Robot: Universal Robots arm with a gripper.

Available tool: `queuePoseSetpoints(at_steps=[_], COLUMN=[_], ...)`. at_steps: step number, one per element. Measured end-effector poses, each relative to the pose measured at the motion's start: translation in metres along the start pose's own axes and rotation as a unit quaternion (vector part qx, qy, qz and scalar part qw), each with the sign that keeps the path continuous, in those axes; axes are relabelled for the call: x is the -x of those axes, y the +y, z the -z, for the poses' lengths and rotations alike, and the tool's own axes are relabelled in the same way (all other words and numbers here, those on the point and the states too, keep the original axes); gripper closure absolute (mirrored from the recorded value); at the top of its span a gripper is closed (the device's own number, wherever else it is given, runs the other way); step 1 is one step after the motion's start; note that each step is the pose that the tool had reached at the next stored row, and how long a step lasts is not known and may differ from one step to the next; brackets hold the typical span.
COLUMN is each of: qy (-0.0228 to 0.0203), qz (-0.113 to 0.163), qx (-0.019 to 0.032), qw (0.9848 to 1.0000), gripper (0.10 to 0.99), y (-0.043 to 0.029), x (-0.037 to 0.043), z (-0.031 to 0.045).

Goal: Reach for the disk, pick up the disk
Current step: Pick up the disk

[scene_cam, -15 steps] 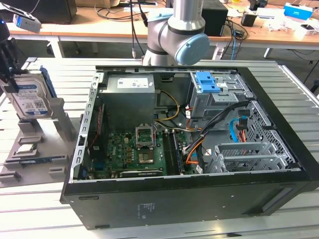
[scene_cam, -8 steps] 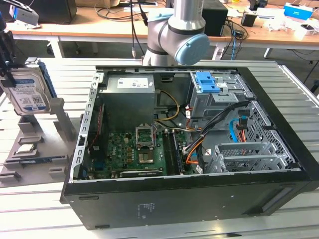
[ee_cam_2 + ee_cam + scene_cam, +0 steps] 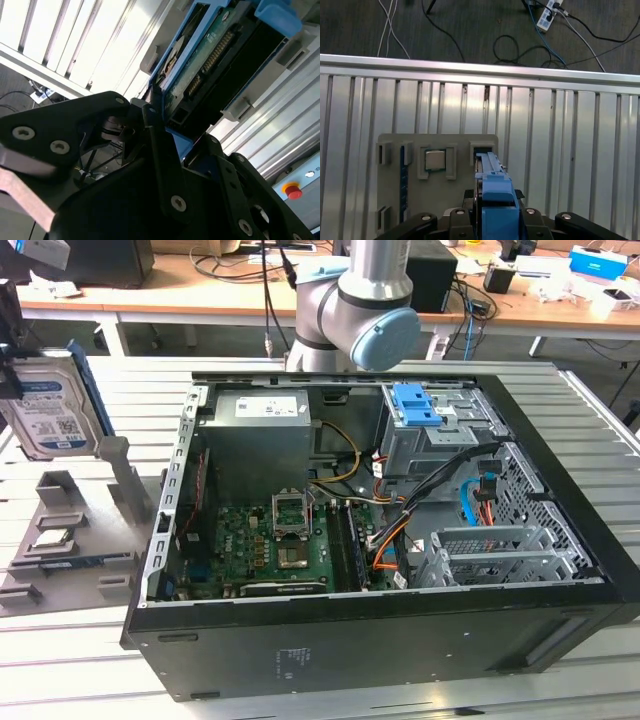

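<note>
- Two black fingers [image 3: 456, 216] of my gripper [image 3: 492, 220] are clenched on the disk [image 3: 495, 192], one against each broad face. In the first wrist view its blue side rail runs out between them.
- In the second wrist view the disk [image 3: 200, 65] shows its green circuit-board side and connector row, framed by blue rails, reaching straight away from my fingertips (its near end sits deep between the fingers [image 3: 156, 135]).
- Directly beyond the disk's far end is a grey fixture plate [image 3: 437, 142]. The disk stands on edge over an upright slot in it. Whether that end is seated in the slot or just clear of it I cannot tell.
- Just beside that slot, a small square chip [image 3: 435, 160] lies flat in its own pocket on the plate. Further along, a thin blue-edged board [image 3: 403, 182] stands in a narrow groove.
- Beneath the plate spreads the slatted aluminium table [image 3: 570, 150], and past its edge is a dark floor [image 3: 445, 35] with loose cables [image 3: 520, 47].
- Well away from my gripper, towards the exterior view's right, an open computer case [image 3: 350, 650] lies on the same table.
- In that view the disk [image 3: 50, 410] is upright with its blue-and-white label facing the camera, and my arm [image 3: 365, 315] rises behind the case.
</note>
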State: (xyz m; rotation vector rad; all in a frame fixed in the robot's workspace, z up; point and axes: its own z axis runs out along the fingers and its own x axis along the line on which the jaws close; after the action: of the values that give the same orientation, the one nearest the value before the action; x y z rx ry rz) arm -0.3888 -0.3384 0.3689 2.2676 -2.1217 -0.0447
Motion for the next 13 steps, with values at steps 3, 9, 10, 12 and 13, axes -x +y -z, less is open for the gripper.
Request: queuePoseSetpoints(at_steps=[3, 9, 10, 12, 13], qy=[0.0000, 0.0000, 0.0000, 0.0000, 0.0000], qz=[0.000, 0.000, 0.000, 0.000, 0.000], qx=[0.0000, 0.0000, 0.0000, 0.0000, 0.0000], qw=[1.0000, 1.0000, 1.0000, 1.0000, 1.0000], gripper=[0.718, 0.718, 0.718, 0.718, 0.718], y=[0.0003, 0.0009, 0.0011, 0.0013, 0.0015], x=[0.0002, 0.0005, 0.0006, 0.0007, 0.0008], z=[0.0092, 0.0275, 0.0308, 0.0365, 0.0393])
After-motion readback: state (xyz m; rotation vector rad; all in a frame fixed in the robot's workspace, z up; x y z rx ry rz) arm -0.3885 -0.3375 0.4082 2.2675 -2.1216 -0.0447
